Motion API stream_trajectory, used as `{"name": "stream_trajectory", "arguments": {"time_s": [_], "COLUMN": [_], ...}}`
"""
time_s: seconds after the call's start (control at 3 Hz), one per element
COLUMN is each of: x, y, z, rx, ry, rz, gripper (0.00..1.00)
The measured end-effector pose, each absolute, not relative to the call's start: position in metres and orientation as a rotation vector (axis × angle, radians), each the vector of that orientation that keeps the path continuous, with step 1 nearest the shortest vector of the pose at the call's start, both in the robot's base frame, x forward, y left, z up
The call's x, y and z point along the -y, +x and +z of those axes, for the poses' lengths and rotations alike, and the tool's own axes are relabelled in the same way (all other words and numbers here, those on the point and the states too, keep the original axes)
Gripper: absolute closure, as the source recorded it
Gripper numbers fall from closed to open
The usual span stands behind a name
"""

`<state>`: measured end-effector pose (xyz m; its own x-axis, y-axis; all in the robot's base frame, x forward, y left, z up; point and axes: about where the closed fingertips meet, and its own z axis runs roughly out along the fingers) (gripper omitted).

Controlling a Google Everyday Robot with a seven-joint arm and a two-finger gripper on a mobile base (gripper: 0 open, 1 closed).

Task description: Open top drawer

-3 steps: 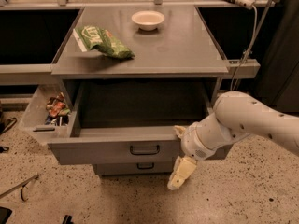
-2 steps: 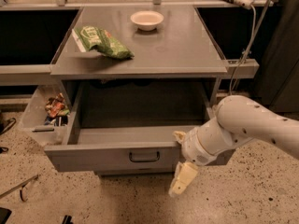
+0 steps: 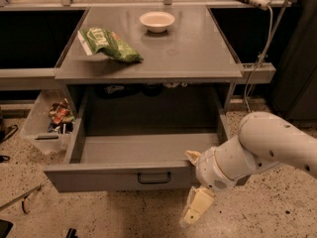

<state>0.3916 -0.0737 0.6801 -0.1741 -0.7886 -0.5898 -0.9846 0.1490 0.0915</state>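
The top drawer (image 3: 119, 178) is pulled far out from under the grey counter (image 3: 198, 53). Its broad shallow grey tray (image 3: 143, 148) has a few things at the back, and its small black bar handle (image 3: 154, 177) sits at the middle of the front. My gripper (image 3: 194, 182) is at the right end of the drawer front, to the right of the handle. It is open: one pale finger (image 3: 192, 156) hooks over the top edge of the front into the tray, and the other (image 3: 196, 207) hangs in front of and below it. The two lower drawers are hidden beneath the open one.
A white bowl (image 3: 157, 21) and a green snack bag (image 3: 110, 43) lie on the counter. A clear bin of snacks (image 3: 49, 125) stands on the floor at the left. A cable (image 3: 260, 43) hangs at the right. Small objects (image 3: 20, 197) lie on the speckled floor.
The drawer has slid further out toward the camera. My gripper has moved back with it, staying at the right end of the front.
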Motion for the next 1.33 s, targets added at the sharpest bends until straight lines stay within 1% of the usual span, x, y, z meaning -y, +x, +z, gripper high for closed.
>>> {"name": "stream_trajectory", "arguments": {"time_s": [1.0,1.33], "x": [0.077,0.077], "y": [0.339,0.339], "z": [0.678,0.678], "rx": [-2.065,-2.065], "ry": [-1.683,-1.684], "rz": [0.754,0.754], "gripper": [0.0,0.0]}}
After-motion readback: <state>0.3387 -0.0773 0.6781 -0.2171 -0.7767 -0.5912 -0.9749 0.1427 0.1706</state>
